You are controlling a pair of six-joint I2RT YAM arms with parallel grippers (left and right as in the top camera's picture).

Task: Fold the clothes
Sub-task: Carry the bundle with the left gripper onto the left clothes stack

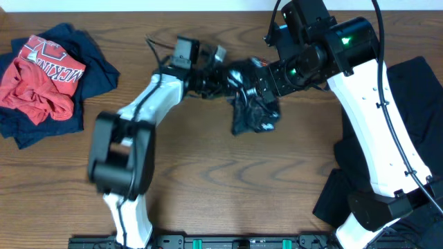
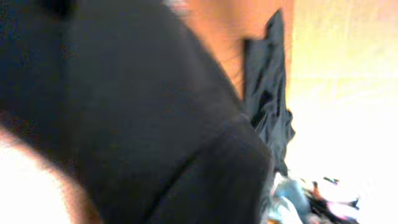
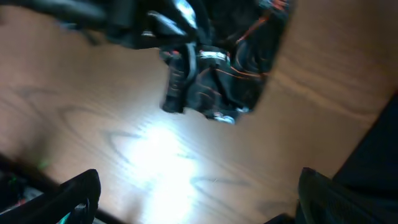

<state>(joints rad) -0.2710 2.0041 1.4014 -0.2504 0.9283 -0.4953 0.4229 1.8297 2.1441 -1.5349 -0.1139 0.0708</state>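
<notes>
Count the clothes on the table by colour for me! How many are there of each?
Red: 1, the red shirt
Navy: 1, the navy shirt under the red one
Black: 2, the bunched-up black jersey in the middle and the black cloth at the right edge
Total: 4

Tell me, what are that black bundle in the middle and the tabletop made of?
The black garment looks like thin, slightly shiny synthetic fabric, bunching in soft folds. The table seems wood or wood-look laminate, semi-glossy: grain lines, light glare.
</notes>
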